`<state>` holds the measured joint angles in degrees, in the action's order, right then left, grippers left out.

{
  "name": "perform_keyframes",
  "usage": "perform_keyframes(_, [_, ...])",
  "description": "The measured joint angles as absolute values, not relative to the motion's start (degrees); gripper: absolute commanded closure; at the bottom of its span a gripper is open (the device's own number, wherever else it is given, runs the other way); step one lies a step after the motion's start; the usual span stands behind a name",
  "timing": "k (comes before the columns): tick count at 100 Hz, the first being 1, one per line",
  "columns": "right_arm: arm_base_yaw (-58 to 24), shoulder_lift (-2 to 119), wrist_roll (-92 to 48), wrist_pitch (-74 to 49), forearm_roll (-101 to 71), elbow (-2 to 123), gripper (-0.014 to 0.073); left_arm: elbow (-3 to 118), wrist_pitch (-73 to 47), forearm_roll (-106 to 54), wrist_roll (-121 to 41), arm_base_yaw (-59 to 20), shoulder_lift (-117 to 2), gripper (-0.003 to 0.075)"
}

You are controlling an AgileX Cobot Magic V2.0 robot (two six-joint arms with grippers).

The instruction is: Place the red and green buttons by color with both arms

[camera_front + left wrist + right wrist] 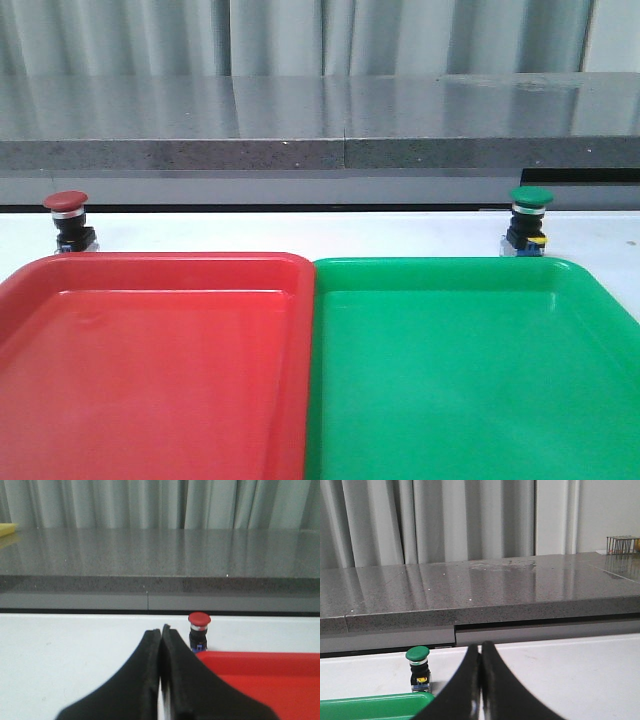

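Nearest in the front view, side by side with rims touching: red tray [150, 370] and green tray [470, 370] — both bare inside, nothing sorted yet. Just beyond the red tray's far left corner, upright on the white table [300, 232]: red button [68, 220]. Just beyond the green tray's far right corner, likewise upright: green button [528, 222]. Neither arm visible from the front. In the wrist views, left gripper [162, 630] pressed closed on nothing, short of the red button [199, 630]; right gripper [480, 647] also closed and empty, near the green button [418, 667] but apart from it. Judged from this — task barely begun: both pickups and both placements left to do. Farther back, grey stone counter [320, 120], then pale curtains [300, 35].
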<state>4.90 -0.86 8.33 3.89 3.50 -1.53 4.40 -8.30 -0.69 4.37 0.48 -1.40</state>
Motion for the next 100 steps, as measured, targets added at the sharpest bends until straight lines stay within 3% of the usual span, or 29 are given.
perform_keyframes(28, [4.90, -0.86, 8.33, 3.89, 3.50, -1.53, 0.0658, 18.39, -10.93, -6.74, 4.37, 0.48, -12.49, 0.0741])
perform_keyframes(59, [4.90, -0.86, 8.33, 3.89, 3.50, -1.53, 0.0658, 34.01, -25.90, -7.05, 4.37, 0.48, -30.33, 0.0718])
perform_keyframes(71, [4.90, -0.86, 8.33, 3.89, 3.50, -1.53, 0.0658, 37.90, -28.30, -7.05, 4.37, 0.48, -37.38, 0.0584])
perform_keyframes(90, [4.90, -0.86, 8.33, 3.89, 3.50, -1.53, 0.0658, 41.97, -29.18, -7.05, 4.37, 0.48, -46.49, 0.0206])
perform_keyframes(100, [4.90, -0.86, 8.33, 3.89, 3.50, -1.53, 0.0658, 43.62, -29.32, -8.15, 4.37, 0.48, -51.42, 0.0164])
